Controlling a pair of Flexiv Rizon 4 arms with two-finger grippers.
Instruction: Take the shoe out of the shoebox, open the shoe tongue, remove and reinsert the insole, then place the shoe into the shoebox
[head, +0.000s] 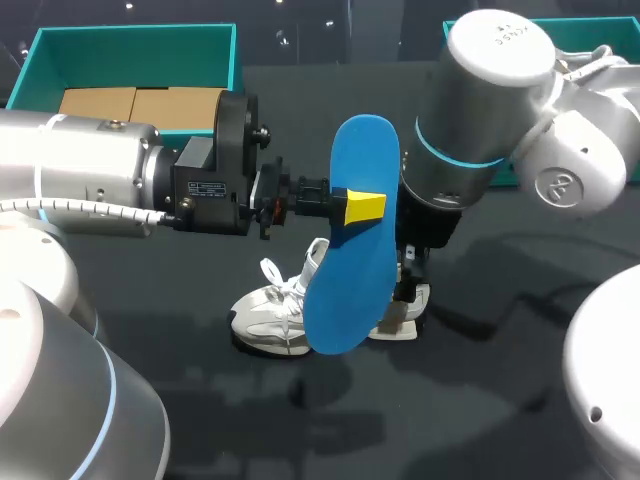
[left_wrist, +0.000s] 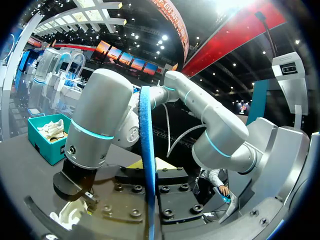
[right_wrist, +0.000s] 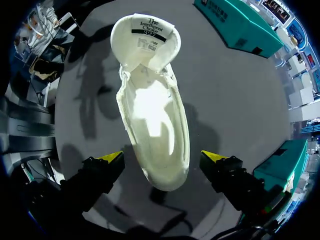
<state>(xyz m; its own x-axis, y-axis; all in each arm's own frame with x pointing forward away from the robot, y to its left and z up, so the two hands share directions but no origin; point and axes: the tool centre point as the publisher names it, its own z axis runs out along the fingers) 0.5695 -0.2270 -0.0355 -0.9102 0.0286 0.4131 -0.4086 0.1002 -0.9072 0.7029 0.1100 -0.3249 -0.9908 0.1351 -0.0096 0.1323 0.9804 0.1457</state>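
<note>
A blue insole (head: 362, 160) hangs upright in the air above the table's middle, and my left gripper (head: 358, 207) is shut on it at mid-length. In the left wrist view the insole (left_wrist: 146, 150) shows edge-on, running out from between the fingers. Below it the white shoe (head: 270, 318) stands on the black table. My right gripper (right_wrist: 164, 157) hangs open over the shoe's heel, one yellow fingertip (right_wrist: 113, 158) on each side, apart from it. The shoe (right_wrist: 155, 115) has its tongue folded forward and its inside bare. A teal shoebox (head: 130, 45) stands at the back left.
The teal shoebox holds brown cardboard (head: 140, 105). A second teal box (head: 590, 35) with another white shoe stands at the back right, behind my right arm (head: 480, 110). The two arms come close together over the table's middle.
</note>
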